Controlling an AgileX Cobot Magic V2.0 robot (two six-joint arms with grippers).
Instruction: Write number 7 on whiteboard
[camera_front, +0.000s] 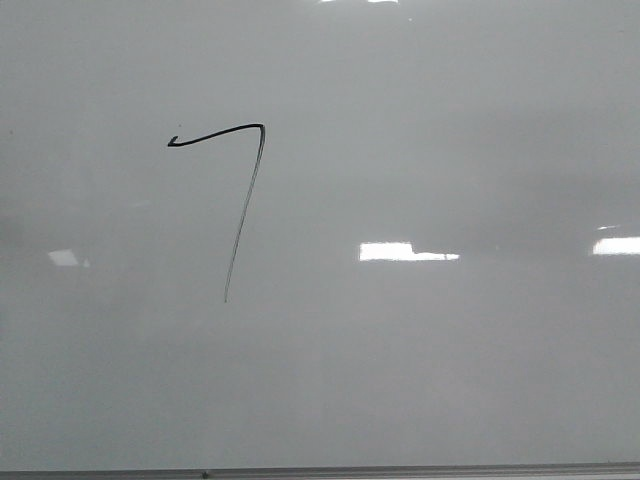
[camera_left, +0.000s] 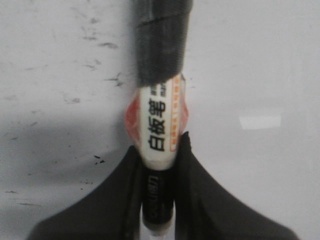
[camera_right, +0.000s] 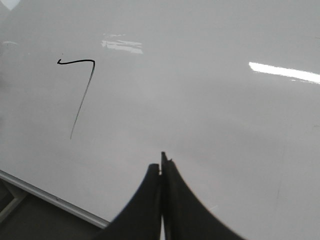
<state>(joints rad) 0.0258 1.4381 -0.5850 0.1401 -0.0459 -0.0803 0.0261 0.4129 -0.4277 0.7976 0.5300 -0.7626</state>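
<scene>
The number 7 (camera_front: 240, 200) stood drawn in black on the whiteboard (camera_front: 450, 360), well away from the right gripper (camera_right: 161, 167), whose jaws were pressed together and empty, while the left gripper (camera_left: 160, 150) was clamped around a whiteboard marker (camera_left: 159, 125) just over the board's smudged surface.

Front cam square-on to whiteboard (camera_front: 420, 380); right wrist oblique, farther back, shares number 7 (camera_front: 235, 190); left wrist close-up.

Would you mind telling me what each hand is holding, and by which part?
The left hand grips a whiteboard marker around its white labelled barrel, below the black taped section. The right hand is shut on nothing.
</scene>
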